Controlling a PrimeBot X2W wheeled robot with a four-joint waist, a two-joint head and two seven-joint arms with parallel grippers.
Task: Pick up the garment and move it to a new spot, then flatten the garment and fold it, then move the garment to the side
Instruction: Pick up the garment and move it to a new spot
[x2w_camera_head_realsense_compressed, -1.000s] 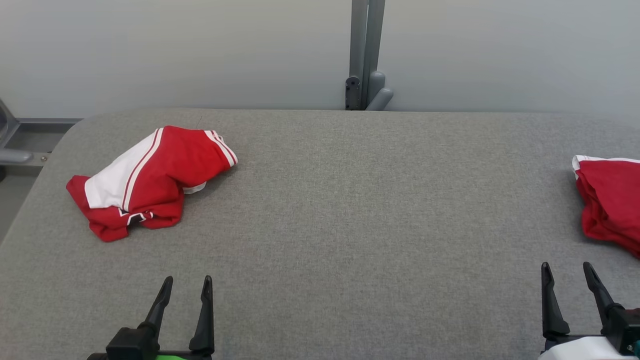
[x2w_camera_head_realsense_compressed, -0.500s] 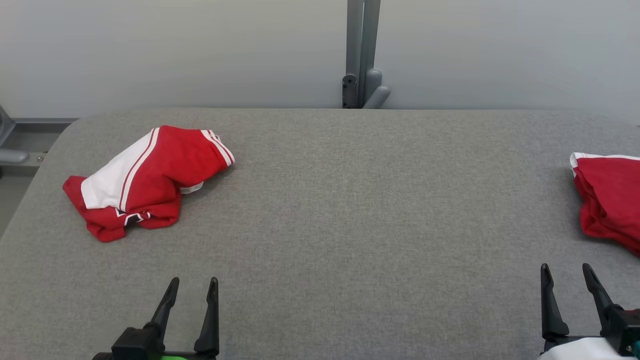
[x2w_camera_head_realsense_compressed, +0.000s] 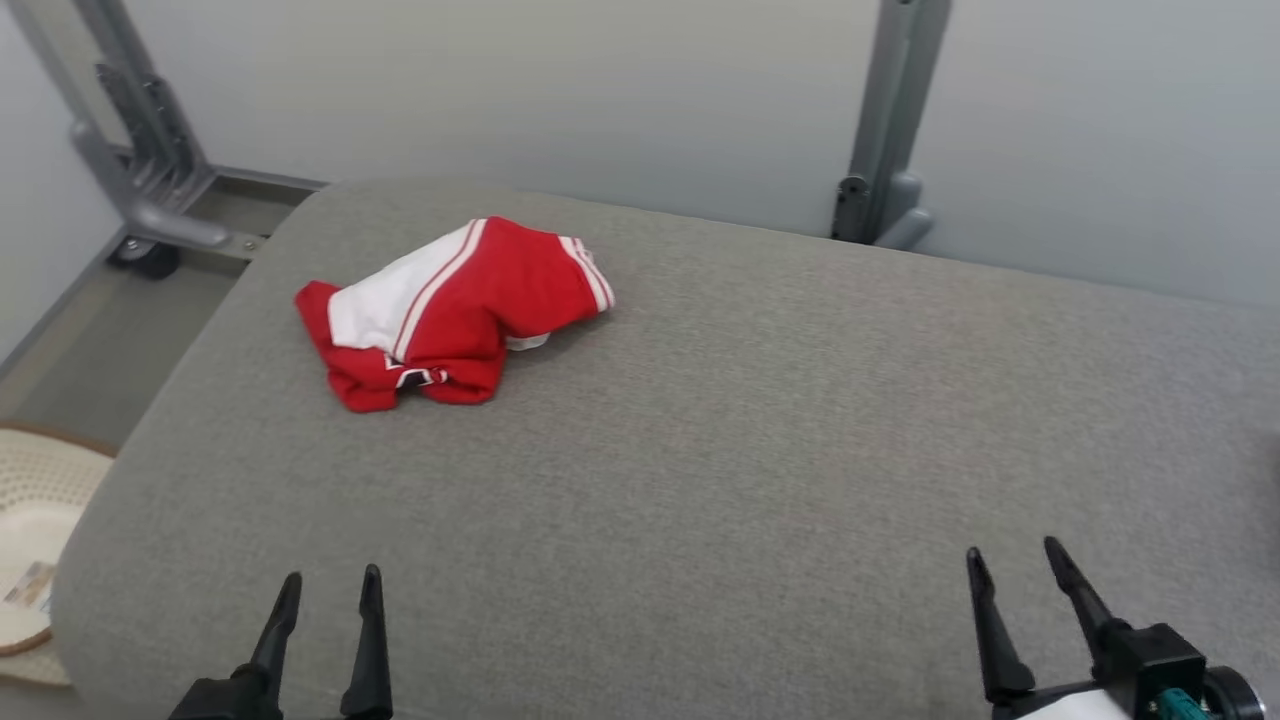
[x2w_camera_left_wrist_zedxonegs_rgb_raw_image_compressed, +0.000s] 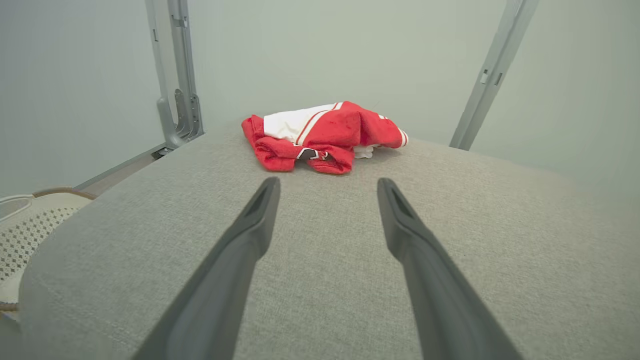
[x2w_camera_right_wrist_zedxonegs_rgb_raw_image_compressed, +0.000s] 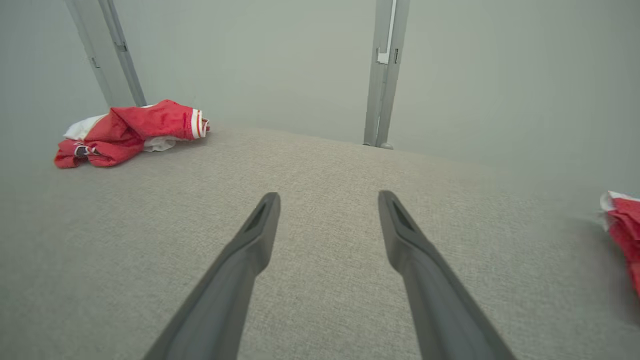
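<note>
A crumpled red and white garment (x2w_camera_head_realsense_compressed: 455, 315) lies on the grey padded table (x2w_camera_head_realsense_compressed: 700, 450), toward its far left corner. In the left wrist view the garment (x2w_camera_left_wrist_zedxonegs_rgb_raw_image_compressed: 322, 135) sits straight ahead beyond my fingers. My left gripper (x2w_camera_head_realsense_compressed: 330, 590) is open at the near edge, well short of the garment, with nothing between its fingers. My right gripper (x2w_camera_head_realsense_compressed: 1010, 565) is open at the near right, over bare table. In the right wrist view the garment (x2w_camera_right_wrist_zedxonegs_rgb_raw_image_compressed: 130, 132) lies far off at the left, and my right gripper (x2w_camera_right_wrist_zedxonegs_rgb_raw_image_compressed: 327, 197) holds nothing.
A second red garment (x2w_camera_right_wrist_zedxonegs_rgb_raw_image_compressed: 622, 225) lies at the table's right edge. Grey metal posts (x2w_camera_head_realsense_compressed: 885, 130) stand behind the table against the pale wall. A woven basket (x2w_camera_head_realsense_compressed: 30, 540) sits on the floor beyond the table's left edge.
The head camera has turned to the left, so the garment now sits nearer the picture's middle and the right-hand red garment has left the head view. Both grippers remain open.
</note>
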